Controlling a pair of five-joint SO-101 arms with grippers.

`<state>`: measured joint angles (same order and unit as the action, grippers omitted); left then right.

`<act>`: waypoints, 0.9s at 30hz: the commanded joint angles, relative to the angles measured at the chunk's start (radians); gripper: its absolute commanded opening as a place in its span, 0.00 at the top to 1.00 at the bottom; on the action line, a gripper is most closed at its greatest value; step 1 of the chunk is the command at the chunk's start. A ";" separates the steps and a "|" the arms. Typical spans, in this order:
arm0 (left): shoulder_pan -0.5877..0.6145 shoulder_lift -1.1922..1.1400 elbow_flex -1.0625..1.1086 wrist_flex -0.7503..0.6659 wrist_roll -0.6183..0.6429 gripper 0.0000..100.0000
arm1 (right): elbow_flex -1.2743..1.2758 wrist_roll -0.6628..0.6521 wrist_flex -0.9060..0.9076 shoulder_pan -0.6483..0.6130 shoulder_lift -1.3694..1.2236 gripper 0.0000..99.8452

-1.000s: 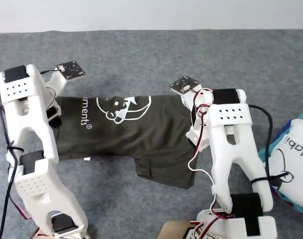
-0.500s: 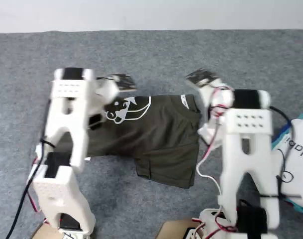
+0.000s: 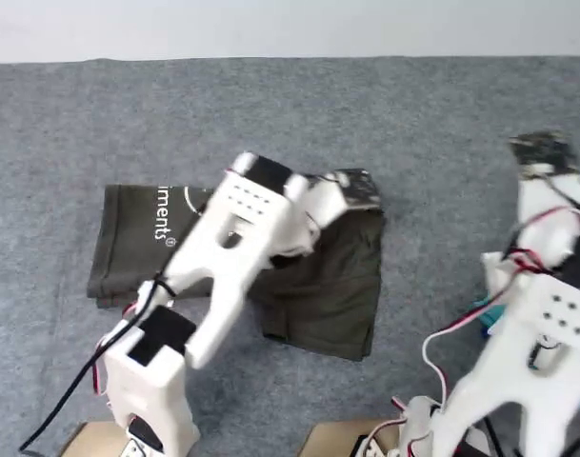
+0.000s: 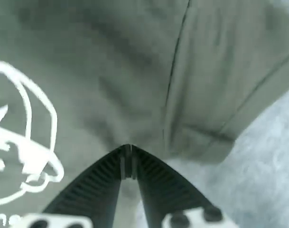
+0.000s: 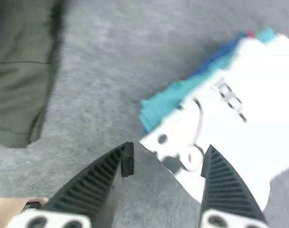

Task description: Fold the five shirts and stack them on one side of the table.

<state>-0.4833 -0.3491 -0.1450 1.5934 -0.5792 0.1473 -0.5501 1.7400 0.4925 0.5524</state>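
Left claw closed over shirt; right claw gapes.

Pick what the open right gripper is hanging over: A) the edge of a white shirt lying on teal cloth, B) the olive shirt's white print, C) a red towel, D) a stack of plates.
A: in the right wrist view the right gripper is open above the edge of the white shirt, which lies on teal cloth; the olive shirt lies apart.

Two arms, one olive shirt, one pile (shirts uncountable)
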 commanded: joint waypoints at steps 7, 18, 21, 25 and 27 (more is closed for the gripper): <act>-0.230 0.015 0.147 -0.124 0.015 1.00 | -0.043 0.003 0.022 0.338 0.035 0.77; -0.316 -0.110 0.150 -0.101 0.017 1.00 | -0.043 -0.172 0.022 0.545 0.035 0.77; -0.351 -0.110 0.150 -0.068 0.017 1.00 | -0.043 -0.187 0.022 0.573 0.035 0.77; -0.356 -0.110 0.150 -0.037 0.018 0.94 | -0.043 -0.207 0.024 0.582 0.035 0.77; -0.356 -0.110 0.148 -0.032 0.048 0.91 | -0.043 -0.207 0.030 0.582 0.035 0.77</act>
<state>-0.8224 -0.4672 0.0054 1.5397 -0.5654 0.1473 -0.7449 1.7446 1.0648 0.5554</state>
